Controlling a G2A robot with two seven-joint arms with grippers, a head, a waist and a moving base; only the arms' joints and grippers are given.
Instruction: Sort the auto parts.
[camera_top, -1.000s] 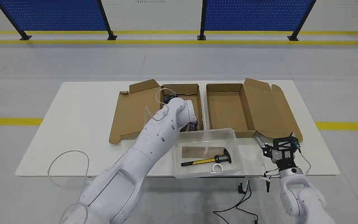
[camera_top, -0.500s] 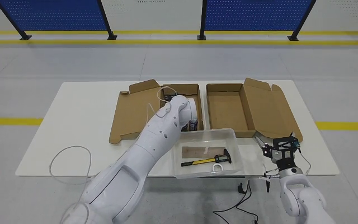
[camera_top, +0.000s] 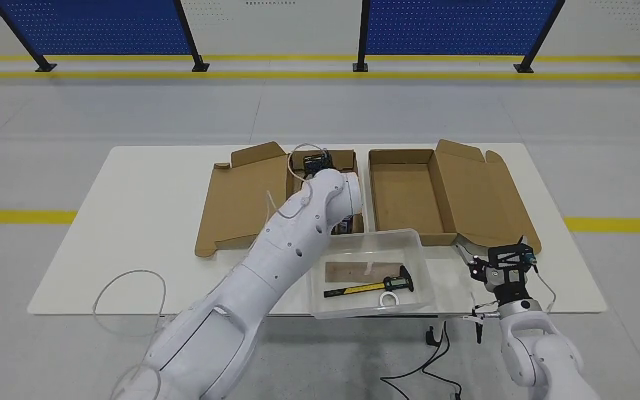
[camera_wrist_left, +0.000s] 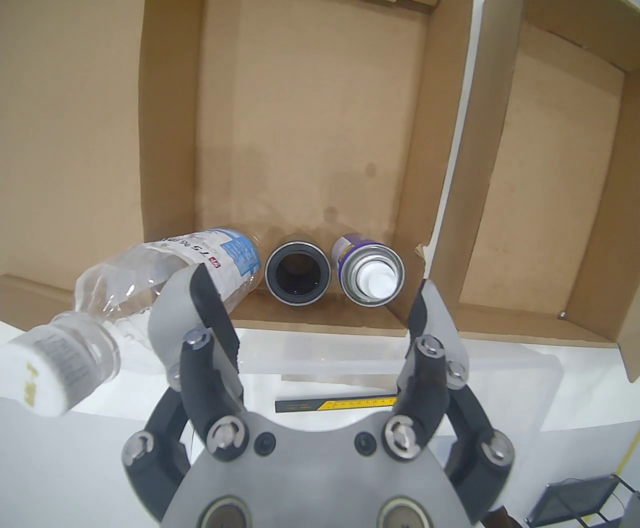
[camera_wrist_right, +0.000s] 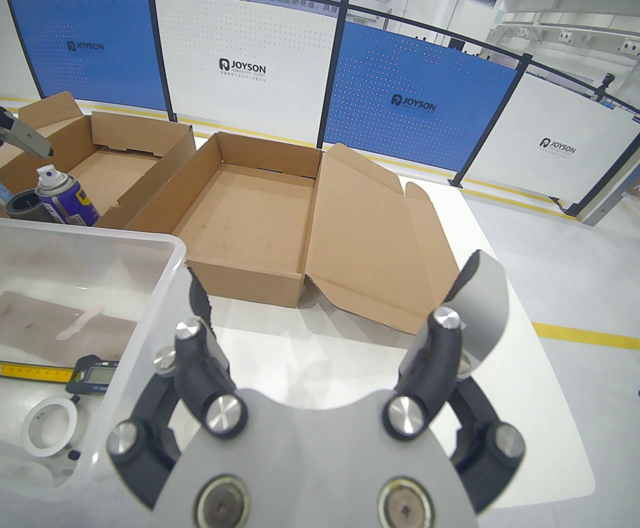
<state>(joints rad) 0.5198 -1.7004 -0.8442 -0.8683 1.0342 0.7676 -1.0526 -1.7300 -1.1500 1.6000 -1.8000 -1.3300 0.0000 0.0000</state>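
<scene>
- Your left gripper (camera_wrist_left: 312, 279) is spread wide with nothing between its jaws; it hangs above the near end of the left cardboard box (camera_wrist_left: 300, 125), over the box's front wall
- Just beside that gripper's outer finger you see a clear plastic bottle (camera_wrist_left: 165, 270) with a white cap (camera_wrist_left: 55, 365); it stands upright in the box's near corner
- You cannot tell whether the bottle touches the finger; it stands outside the jaws, not between them
- Next to the bottle's base a black cylinder (camera_wrist_left: 297, 272) stands upright against the front wall, open end up
- Just beside the cylinder, in the box's other near corner, a purple spray can (camera_wrist_left: 372, 275) stands upright with its white nozzle on top
- Your right gripper (camera_wrist_right: 336, 270) is also fully open and holds nothing; it sits over the near right corner of the white table (camera_top: 130, 220), well apart from the left arm
- The right cardboard box (camera_wrist_right: 250, 210) lies beyond it with its lid folded flat toward that side, and bare cardboard inside
- Between your two grippers, at the table's front edge, sits the clear plastic bin (camera_wrist_right: 100, 240)
- In the bin you have a yellow-and-black caliper (camera_wrist_right: 90, 372) lying flat and a white ring (camera_wrist_right: 50, 425) just beside it
</scene>
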